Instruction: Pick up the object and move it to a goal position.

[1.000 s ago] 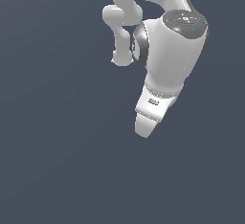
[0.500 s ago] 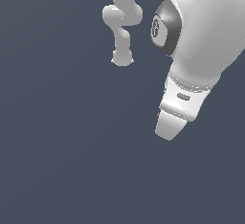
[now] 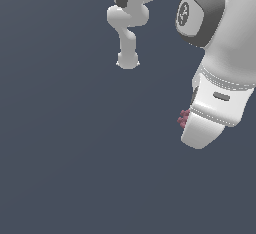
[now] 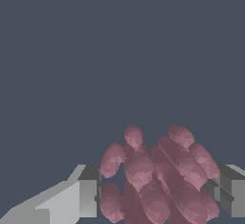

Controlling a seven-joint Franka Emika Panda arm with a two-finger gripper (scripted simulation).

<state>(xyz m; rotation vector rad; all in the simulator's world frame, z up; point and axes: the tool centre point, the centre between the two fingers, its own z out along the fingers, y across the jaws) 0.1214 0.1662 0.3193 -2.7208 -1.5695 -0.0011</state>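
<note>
Flat slate-grey ground filled both views, bare of any mark that could be read as a goal. Going left to right in the exterior view, that side held nothing but the grey plane; further along, high up and far off, stood the arm's base (image 3: 127, 60) on its small pale foot, with the links curving up and out of the picture. Right of that the arm's big white wrist section came close to the camera and ended in the gripper (image 3: 199, 137), whose pale body hid most of what it carried. Only a small dark red-pink edge of the berry (image 3: 183, 118) peeped out on the exterior view's left of the gripper body. The wrist view told more: the berry (image 4: 158, 182), a lumpy bunch of beads, sat between the two fingers, one grey pad (image 4: 89, 192) touching it on one side and the other finger (image 4: 228, 189) pressed against the far side, so the claw was clamped on the berry. Whether the berry was clear of the ground could not be told for certain, since no shadow or contact showed. The step in hand looked like carrying it to the goal. To do that well, the grip should be kept steady and firm, as a small knobbly thing may roll or slip between flat pads, and the travel should be smooth, without sudden turns of the wrist, until the goal is reached.
</note>
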